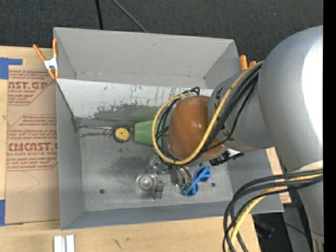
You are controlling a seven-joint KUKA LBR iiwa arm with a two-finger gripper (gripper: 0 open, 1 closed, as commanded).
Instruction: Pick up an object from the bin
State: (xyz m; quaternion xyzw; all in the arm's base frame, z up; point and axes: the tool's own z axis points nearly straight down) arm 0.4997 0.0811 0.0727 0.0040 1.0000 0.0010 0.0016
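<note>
Approach step in hand: end effector (165, 176) low at lower centre of the bin (100, 167), between a silvery round piece (145, 183) and a blue clip (197, 180), grip state cannot be told; next, centring over one piece, then closing

The bin (68, 156) is grey sheet metal with a matt finish. Its floor is scuffed, scratched and smeared dark near the foot of the back wall. The arm (294, 104) has a smooth silver-grey casing with a soft sheen. On its wrist the orange cover (189, 125) is smooth and glossy, like hard plastic, and the cables (160, 125) looping it have smooth black and yellow sheathing. The pale green piece (143, 131) looks like matt plastic, as does 1 small yellow disc (122, 135). The blue piece (199, 178) is shiny plastic. The round silvery piece (144, 183) glints like polished metal.
</note>
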